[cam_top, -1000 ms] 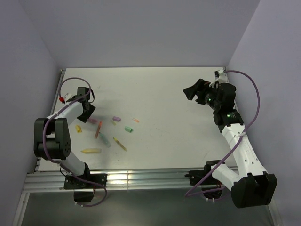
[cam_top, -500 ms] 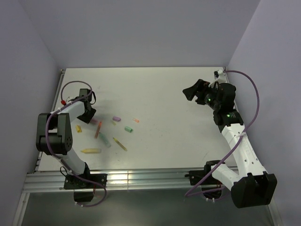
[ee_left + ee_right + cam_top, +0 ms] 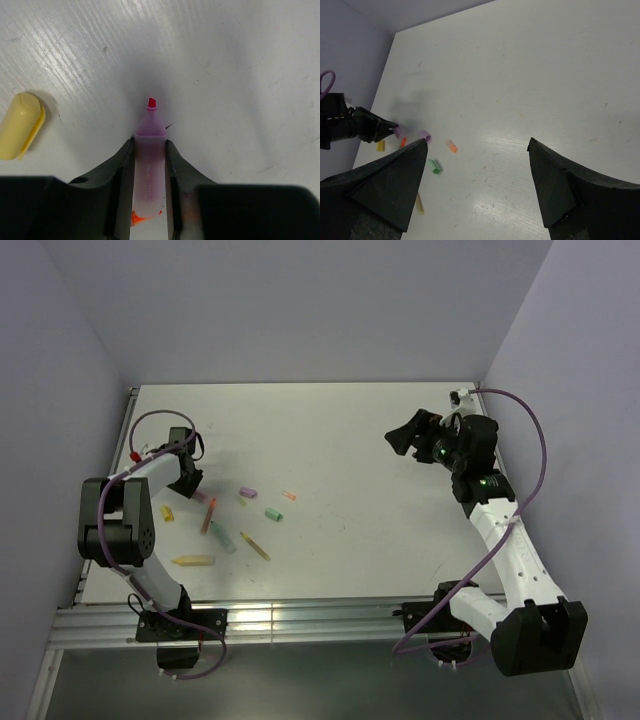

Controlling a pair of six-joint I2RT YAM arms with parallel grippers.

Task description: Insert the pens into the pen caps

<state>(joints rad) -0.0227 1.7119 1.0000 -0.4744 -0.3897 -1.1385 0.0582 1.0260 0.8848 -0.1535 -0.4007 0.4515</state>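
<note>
- Pink-purple pen (image 3: 148, 170): pinched between the fingers of my left gripper (image 3: 150, 146). Its red tip pokes out toward 12 o'clock in the wrist view, low over the table (image 3: 350, 440); I cannot tell whether it touches.
- yellow cap (image 3: 20, 125): lying flat at 9 o'clock of that tip, apart from it.
- Pens, top view, outward from the left gripper: orange-red pen (image 3: 208, 515) just beside at 5 o'clock, mint green pen (image 3: 222, 538) beyond it, yellow pen (image 3: 193, 560) at 6 o'clock, olive-yellow pen (image 3: 255, 546) between 4 and 5 o'clock.
- Caps, loose: purple cap (image 3: 247, 493) at 3 o'clock, green cap (image 3: 273, 514) near 4 o'clock, orange cap (image 3: 289, 495) farther out at 3 o'clock.
- right gripper (image 3: 477, 142): fingers spread wide, holding nothing, raised well apart at the table's 2 o'clock side.
</note>
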